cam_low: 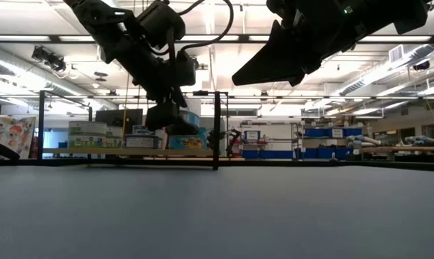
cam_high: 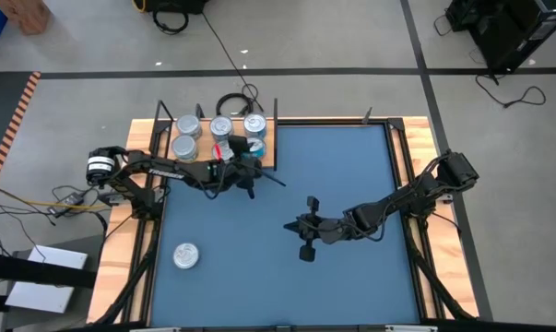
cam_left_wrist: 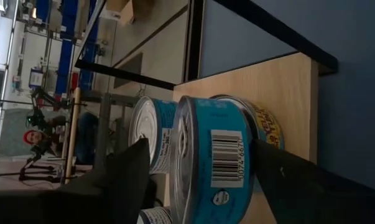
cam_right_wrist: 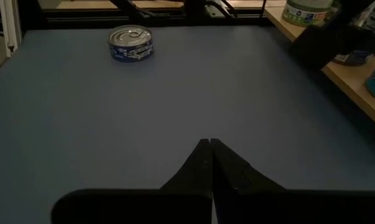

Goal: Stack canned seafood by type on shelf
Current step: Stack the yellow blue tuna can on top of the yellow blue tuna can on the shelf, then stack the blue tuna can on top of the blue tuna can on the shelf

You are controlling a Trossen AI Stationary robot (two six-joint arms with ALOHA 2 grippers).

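The shelf (cam_high: 268, 157) stands at the blue mat's far left corner, with several silver tins (cam_high: 220, 127) on its wooden board. My left gripper (cam_high: 248, 159) is at the board's right end, open. Its fingers stand on either side of a teal-labelled tin (cam_left_wrist: 218, 158), which rests on a yellow-labelled tin (cam_left_wrist: 269, 124) that sits on the board. One more tin (cam_high: 185, 255) stands alone on the mat at the near left, also seen from the right wrist (cam_right_wrist: 131, 43). My right gripper (cam_high: 305, 226) hangs shut over the middle of the mat and holds nothing. My left gripper stands around the teal-labelled tin on top of the stack. One finger (cam_left_wrist: 128, 171) stands apart from the tin's lid side. The other finger (cam_left_wrist: 287, 177) lies close to the tin's bottom edge (cam_left_wrist: 249, 180). Whether it touches, I cannot tell.
Thin black uprights (cam_low: 217, 129) rise at the shelf's corners, close to my left arm. The blue mat (cam_high: 351, 184) lies bare between the grippers and toward its right and near edges. Wooden table rails (cam_high: 425, 138) frame the mat.
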